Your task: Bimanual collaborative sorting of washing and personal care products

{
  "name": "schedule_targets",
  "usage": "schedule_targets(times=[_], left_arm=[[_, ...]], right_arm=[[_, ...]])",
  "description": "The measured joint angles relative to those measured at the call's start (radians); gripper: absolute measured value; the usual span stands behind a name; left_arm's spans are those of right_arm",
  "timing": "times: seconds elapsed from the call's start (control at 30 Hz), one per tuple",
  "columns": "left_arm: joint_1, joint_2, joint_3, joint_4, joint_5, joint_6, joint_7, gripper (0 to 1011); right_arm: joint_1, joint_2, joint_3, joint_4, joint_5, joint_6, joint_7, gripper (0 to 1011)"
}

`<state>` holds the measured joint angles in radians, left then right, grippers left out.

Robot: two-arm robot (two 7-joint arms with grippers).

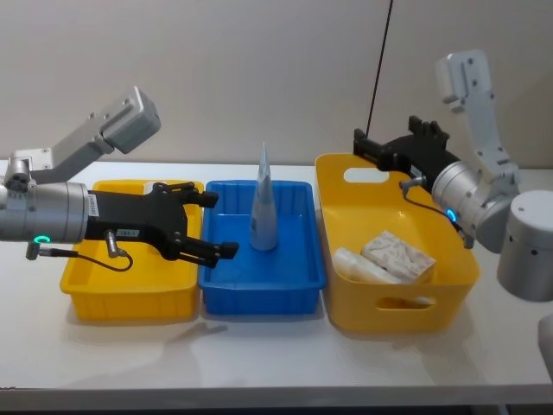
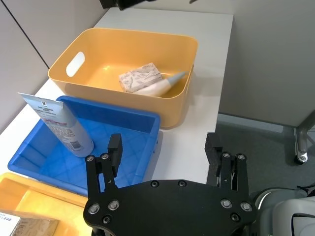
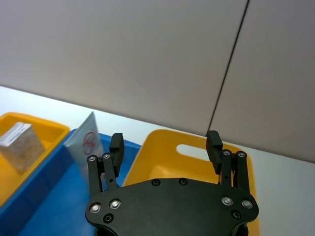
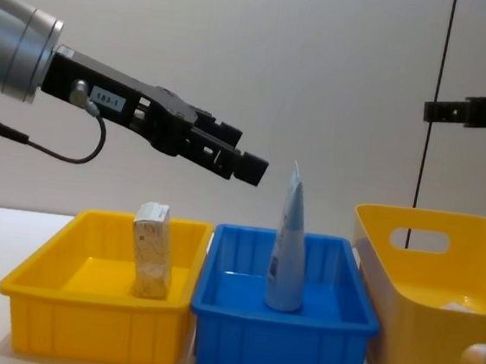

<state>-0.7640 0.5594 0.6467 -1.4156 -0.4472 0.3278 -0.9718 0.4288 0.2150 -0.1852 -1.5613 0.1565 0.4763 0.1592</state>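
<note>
A pale blue-white tapered tube [image 1: 263,207] stands upright in the blue bin [image 1: 259,298]; it also shows in the left wrist view [image 2: 61,125] and chest view [image 4: 289,239]. My left gripper [image 1: 218,225] hovers open and empty above the boundary between the small yellow bin [image 1: 121,298] and the blue bin, just left of the tube. A small beige carton [image 4: 150,251] stands in the small yellow bin. The large yellow basket [image 1: 333,285] holds a white leaf-print pack [image 1: 397,253] and a lying tube [image 1: 359,264]. Above its back rim, my right gripper [image 1: 389,143] is open and empty.
The three containers stand side by side on a white table [image 1: 259,354], with bare table in front of them. A grey wall rises close behind. In the left wrist view the table's right edge [image 2: 216,113] drops off beside the basket.
</note>
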Motion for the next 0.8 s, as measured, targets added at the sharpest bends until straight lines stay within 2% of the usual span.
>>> schedule_targets(times=[0.33, 0.8], left_arm=[[0.000, 0.000, 0.000, 0.000, 0.000, 0.000, 0.000, 1001], [0.000, 0.000, 0.000, 0.000, 0.000, 0.000, 0.000, 1001]], right_arm=[[-0.047, 0.041, -0.008, -0.050, 0.046, -0.001, 0.101, 1000], [-0.145, 0.128, -0.026, -0.147, 0.134, 0.010, 0.276, 1000]])
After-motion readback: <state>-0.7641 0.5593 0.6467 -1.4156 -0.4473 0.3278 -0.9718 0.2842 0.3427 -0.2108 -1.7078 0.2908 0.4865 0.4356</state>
